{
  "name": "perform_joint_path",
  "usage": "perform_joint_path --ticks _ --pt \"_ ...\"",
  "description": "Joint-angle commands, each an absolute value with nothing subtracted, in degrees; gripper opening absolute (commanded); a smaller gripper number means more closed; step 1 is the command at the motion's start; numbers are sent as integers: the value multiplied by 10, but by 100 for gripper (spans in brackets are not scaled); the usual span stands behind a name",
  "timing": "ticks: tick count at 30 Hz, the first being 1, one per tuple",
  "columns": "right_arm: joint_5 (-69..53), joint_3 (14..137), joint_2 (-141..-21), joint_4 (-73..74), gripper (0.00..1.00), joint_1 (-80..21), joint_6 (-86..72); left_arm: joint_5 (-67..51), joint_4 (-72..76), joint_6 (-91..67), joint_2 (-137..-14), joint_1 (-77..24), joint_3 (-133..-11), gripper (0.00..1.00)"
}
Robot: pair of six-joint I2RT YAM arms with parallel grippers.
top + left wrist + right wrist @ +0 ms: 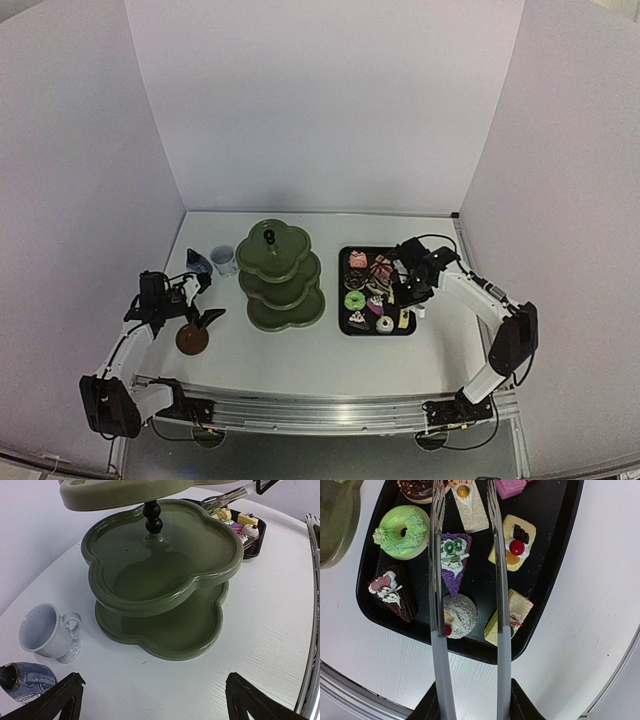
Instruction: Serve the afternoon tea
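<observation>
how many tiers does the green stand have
3, stacked: the top tier, the middle tier beneath it and the bottom tier lowest. All look empty, though each upper tier hides part of the one below.

Two slim robot arms. The left arm (125, 350) and right arm (470, 290) have white tubular links between bulky black joints. The left pincer (206, 300) has matte black, wedge-shaped fingers (62, 700); the right pincer (405, 280) has black fingers (427, 710) too. Thin black cables (432, 240) loop just behind each pincer.
</observation>
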State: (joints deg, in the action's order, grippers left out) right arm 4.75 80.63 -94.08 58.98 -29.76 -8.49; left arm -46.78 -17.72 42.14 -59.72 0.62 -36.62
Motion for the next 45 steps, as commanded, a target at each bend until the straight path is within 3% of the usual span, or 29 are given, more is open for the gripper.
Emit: perform_joint_path --ticks 1,23,36,45 --pt "46 803 -930 592 37 -291 -74 -472 -183 436 -590 4 -374 100" --pt "23 799 -975 591 36 -286 -53 -469 -189 435 -588 4 -374 99" --pt "18 839 -960 598 0 -286 -50 -468 -188 435 -591 4 -373 99" --pt "34 924 -916 609 0 -323 -67 -465 -136 375 -593 4 -366 99"
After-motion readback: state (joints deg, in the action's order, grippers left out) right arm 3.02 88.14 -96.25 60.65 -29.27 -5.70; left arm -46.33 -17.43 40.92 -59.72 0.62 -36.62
